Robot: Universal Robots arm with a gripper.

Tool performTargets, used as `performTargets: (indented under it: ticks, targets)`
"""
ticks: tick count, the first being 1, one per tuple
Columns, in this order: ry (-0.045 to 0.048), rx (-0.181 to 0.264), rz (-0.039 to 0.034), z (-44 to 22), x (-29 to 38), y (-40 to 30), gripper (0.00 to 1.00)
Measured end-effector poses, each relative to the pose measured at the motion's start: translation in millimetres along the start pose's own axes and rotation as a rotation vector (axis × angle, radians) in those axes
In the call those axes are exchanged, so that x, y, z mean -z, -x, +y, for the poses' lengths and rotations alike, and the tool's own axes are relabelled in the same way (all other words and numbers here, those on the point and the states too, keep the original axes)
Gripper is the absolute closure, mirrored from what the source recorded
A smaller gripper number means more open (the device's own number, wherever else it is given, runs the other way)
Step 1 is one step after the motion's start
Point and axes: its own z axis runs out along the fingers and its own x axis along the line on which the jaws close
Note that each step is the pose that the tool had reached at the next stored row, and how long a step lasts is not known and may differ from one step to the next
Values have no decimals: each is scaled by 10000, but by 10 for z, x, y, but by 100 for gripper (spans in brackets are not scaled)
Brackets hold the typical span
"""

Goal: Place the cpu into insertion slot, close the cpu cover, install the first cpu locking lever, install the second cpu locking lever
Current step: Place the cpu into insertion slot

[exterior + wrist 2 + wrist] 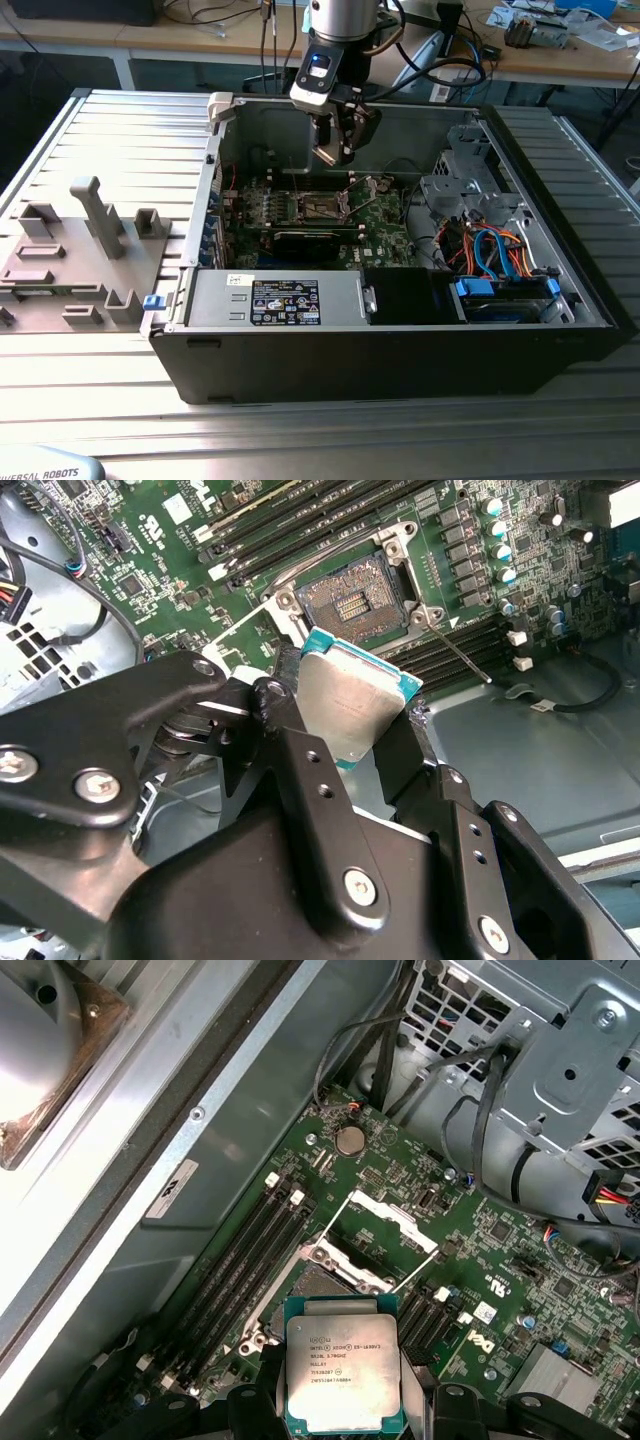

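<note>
The fingers [283, 725] are clamped on two opposite edges of the cpu [355, 705], holding it tilted above the uncovered insertion slot [352, 598], which lies just beyond its far edge.

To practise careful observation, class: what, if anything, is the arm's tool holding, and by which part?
The tool grips the small square chip by two opposite side edges, leaving its metal top bare.

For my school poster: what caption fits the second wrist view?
The gripper holds the cpu above the open insertion slot.
</note>
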Motion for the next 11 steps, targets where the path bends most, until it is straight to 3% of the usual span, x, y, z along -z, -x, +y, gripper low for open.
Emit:
performTargets:
  ticks: [11]
  targets:
    - [0, -78, -4, 0, 0, 0, 46]
